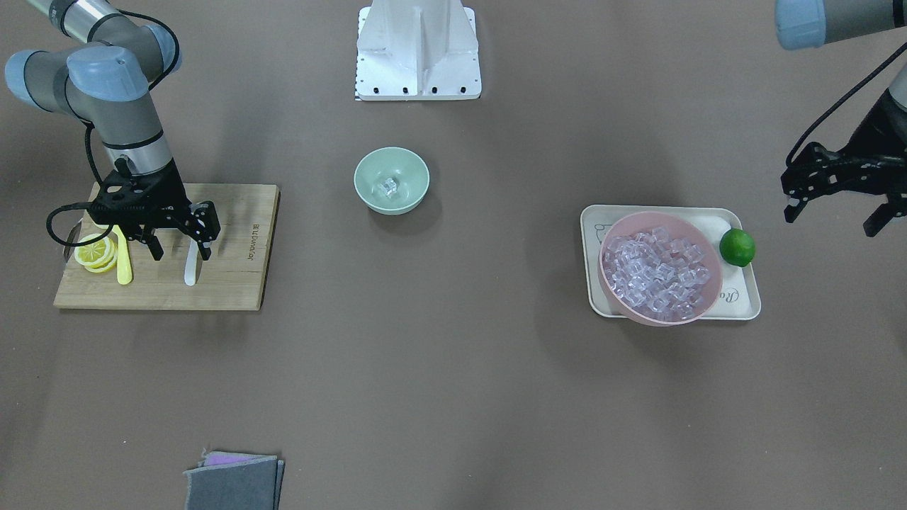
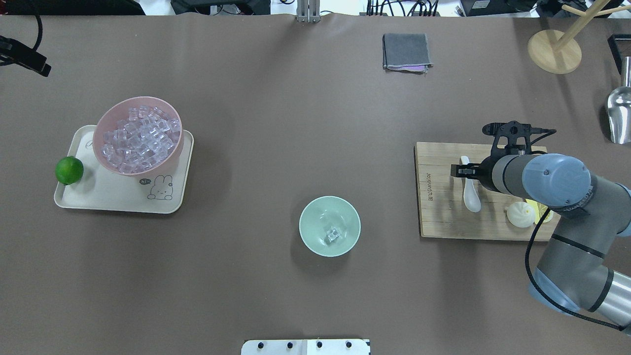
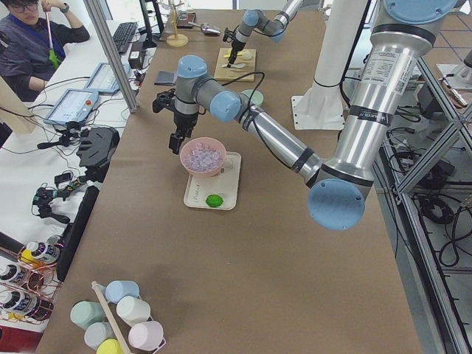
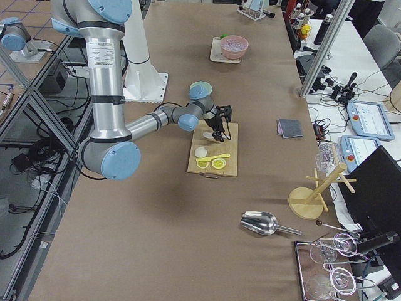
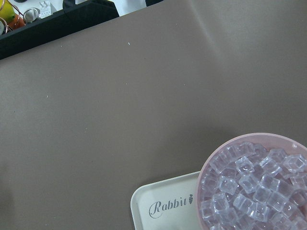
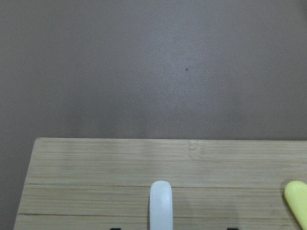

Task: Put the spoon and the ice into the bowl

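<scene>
You are roughly halfway. One ice cube [image 1: 387, 187] already lies at the bottom of the mint-green bowl [image 1: 418, 185], which stands alone mid-counter, well apart from both arms. So the ice part looks done, unless you want more than one cube in there.

The spoon [image 1: 190, 270] is what remains. It lies flat on the cutting board [image 1: 234, 283], scoop toward the robot, with the yellow knife [image 1: 125, 268] and lemon slices [image 1: 96, 253] beside it on the same board. Your right pincer [image 1: 178, 249] hangs over the board with its jaws spread wide, one on either side of the handle. The right wrist view shows the white handle tip centred between the two fingertips at the bottom edge. It has not closed on anything, and I cannot tell how far above the handle it sits. To my eye you are lined up for the grasp, with the pinch, lift, carry across the counter [image 1: 453, 397] and drop into the bowl all left to do.

Your left pincer [image 1: 835, 218] is spread and empty, held beside the tray [image 1: 740, 301] that carries the pink bowl [image 1: 602, 263] heaped with more cubes and the lime [image 1: 737, 247]. It has no obvious job left apart from staying clear of the bowl while the spoon comes over
</scene>
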Motion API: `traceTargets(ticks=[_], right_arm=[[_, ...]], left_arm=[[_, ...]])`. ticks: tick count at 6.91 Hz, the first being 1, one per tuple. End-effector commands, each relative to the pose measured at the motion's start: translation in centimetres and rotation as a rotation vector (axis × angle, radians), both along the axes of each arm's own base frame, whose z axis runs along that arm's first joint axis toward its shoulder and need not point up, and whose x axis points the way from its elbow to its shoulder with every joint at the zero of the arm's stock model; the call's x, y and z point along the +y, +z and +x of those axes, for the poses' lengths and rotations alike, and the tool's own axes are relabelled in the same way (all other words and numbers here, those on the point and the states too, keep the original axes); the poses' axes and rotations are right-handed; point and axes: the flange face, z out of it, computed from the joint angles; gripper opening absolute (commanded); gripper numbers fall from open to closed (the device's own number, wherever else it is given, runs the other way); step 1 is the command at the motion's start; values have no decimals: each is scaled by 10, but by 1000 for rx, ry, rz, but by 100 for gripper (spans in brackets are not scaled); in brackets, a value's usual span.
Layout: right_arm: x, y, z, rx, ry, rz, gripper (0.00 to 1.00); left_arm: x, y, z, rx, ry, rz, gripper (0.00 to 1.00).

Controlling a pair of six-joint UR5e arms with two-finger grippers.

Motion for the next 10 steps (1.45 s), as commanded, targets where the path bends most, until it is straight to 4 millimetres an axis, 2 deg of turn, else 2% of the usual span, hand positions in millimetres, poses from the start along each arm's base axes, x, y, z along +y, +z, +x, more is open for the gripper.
traceTargets(ticks=[1,2,3,4,6,7,9,10], right_arm=[[5,-1,-8,-12,21,-13,62],[7,-1,-10,-25,40,-31,52],[8,-2,-12,-38,58,-47,33],[10,-2,-14,-44,61,-56,26],[9,-8,-14,-60,68,-59,0],[10,-21,-15,-93,80,-64,0],[0,-77,-31,-277,224,-177,0],[1,-106,-30,-323,289,-237,0]], left_arm=[[-1,1,1,1,-1,0,98],[-1,1,1,2,-3,-2,98],[-1,1,1,2,-4,-3,98],[0,0,0,3,-4,0,98],[0,0,0,5,-7,-3,98],[0,-1,0,5,-7,-1,98],[-1,1,1,3,-5,-4,98],[-7,7,1,-6,5,-6,98]])
